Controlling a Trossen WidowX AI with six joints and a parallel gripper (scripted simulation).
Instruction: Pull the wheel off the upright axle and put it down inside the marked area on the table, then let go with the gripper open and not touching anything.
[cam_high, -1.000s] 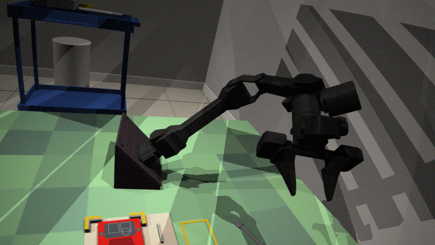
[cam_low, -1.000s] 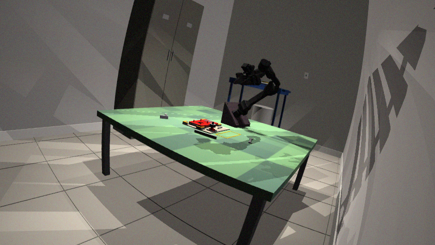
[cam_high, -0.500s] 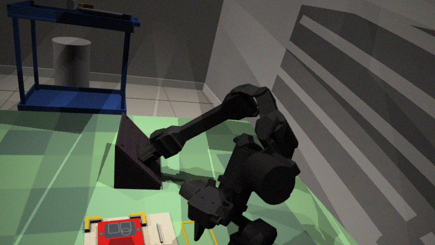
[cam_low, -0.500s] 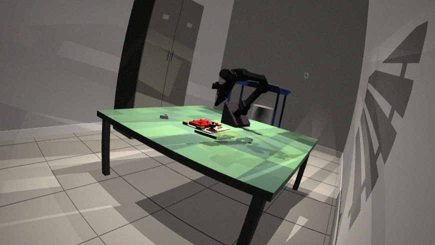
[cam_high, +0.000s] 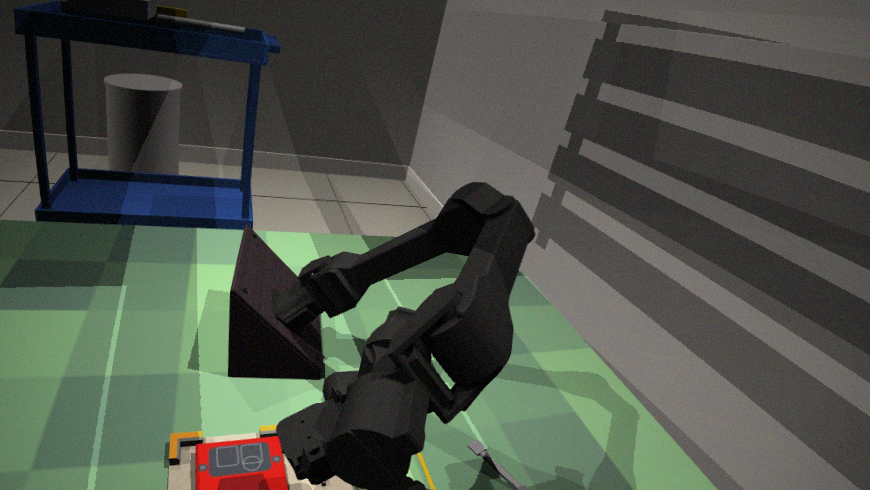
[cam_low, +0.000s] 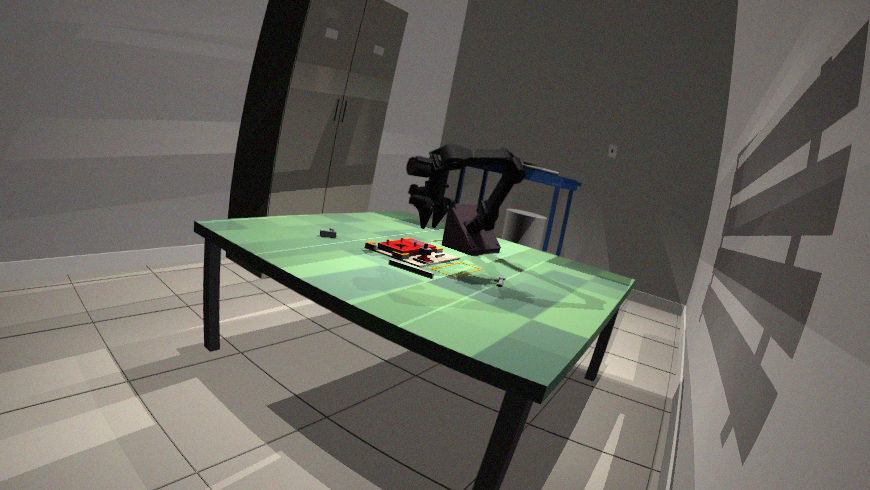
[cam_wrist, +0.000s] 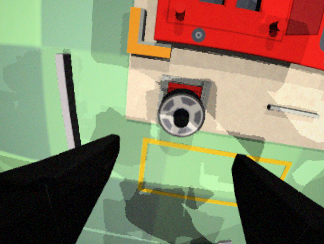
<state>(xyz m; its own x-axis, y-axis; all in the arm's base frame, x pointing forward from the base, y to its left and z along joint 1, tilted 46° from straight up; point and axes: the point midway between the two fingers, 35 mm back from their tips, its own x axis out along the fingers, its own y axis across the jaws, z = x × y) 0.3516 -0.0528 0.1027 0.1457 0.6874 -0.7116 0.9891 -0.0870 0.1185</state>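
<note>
The wheel is grey and spoked with a dark rim. It sits over a small red block on the cream board, and the dark axle end shows in its middle. The marked area is a yellow outline on the green table beside the board. My gripper is open and empty, fingers pointing down, well above the table. In the wrist view the wheel lies just beyond the gap between the fingertips. In the top view the wheel is out of frame.
A red panel stands on the cream board, with orange corner brackets. A metal pin is on the board's right. A long bar lies left of it. A small grey piece lies past the outline.
</note>
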